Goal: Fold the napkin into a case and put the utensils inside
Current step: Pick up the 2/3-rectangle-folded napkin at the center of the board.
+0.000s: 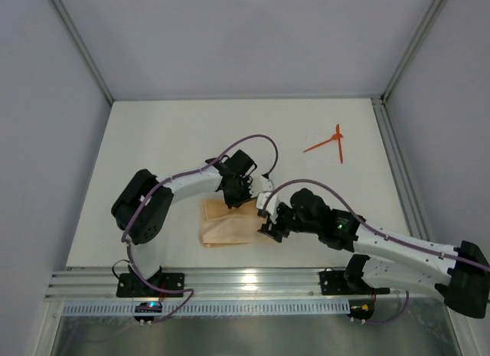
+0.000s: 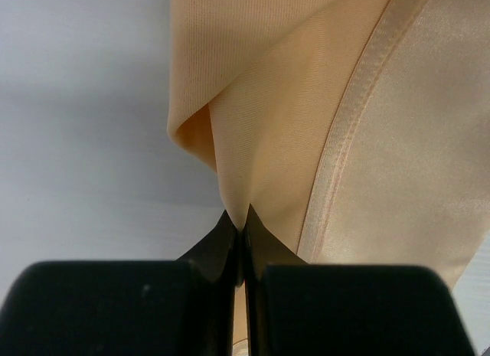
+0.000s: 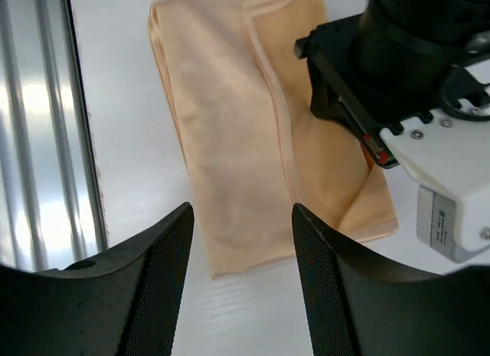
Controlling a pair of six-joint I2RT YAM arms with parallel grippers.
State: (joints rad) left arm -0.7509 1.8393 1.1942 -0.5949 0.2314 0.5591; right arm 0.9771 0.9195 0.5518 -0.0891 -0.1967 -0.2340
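The left end effector (image 2: pixel 243 226) pinches a fold of the napkin (image 2: pixel 306 103).

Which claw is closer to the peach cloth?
Left. The left gripper pinches a fold of the napkin; the right gripper hangs open over one edge, gripping nothing.

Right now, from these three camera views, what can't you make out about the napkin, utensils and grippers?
- Top view: the left gripper and right gripper cover the right side of the napkin.
- Top view: the utensils are too small to tell the forked end; neither wrist view shows them.
- Left wrist view: frame edges cut off most of the cloth.
- Right wrist view: the left gripper hides the napkin's upper right part.
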